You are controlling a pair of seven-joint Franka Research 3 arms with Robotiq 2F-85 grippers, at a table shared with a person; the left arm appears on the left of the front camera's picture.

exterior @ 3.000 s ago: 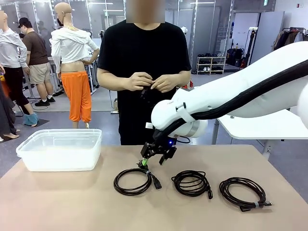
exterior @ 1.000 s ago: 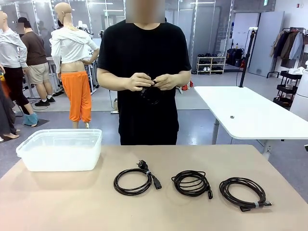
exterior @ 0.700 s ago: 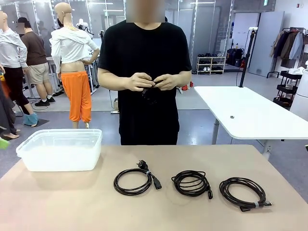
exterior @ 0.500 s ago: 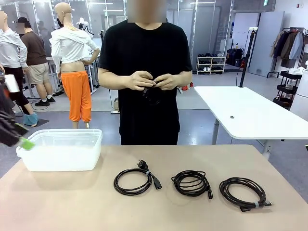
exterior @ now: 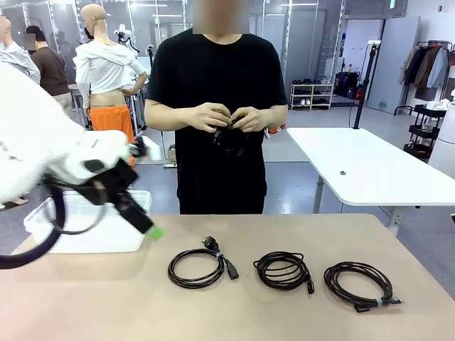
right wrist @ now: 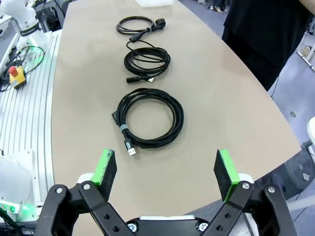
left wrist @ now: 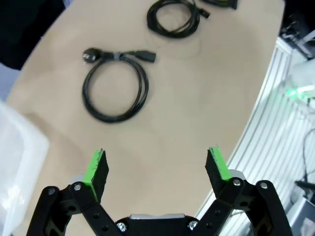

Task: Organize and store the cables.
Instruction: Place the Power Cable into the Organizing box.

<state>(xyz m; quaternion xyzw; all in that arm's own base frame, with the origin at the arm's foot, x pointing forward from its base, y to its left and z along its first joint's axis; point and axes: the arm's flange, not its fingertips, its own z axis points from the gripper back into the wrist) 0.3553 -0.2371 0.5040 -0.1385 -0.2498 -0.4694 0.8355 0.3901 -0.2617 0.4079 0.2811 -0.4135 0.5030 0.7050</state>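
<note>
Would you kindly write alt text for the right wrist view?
The open right gripper faces a tan table where three coiled black cables lie in a row, the nearest with a pale tie band. A person in black stands alongside.

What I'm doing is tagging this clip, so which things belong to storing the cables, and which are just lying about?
Job: left cable, middle cable, right cable with pale tie, clear bin (likely the store), open left gripper.
Lying about: white side table, shelf rack, red stop button.
</note>
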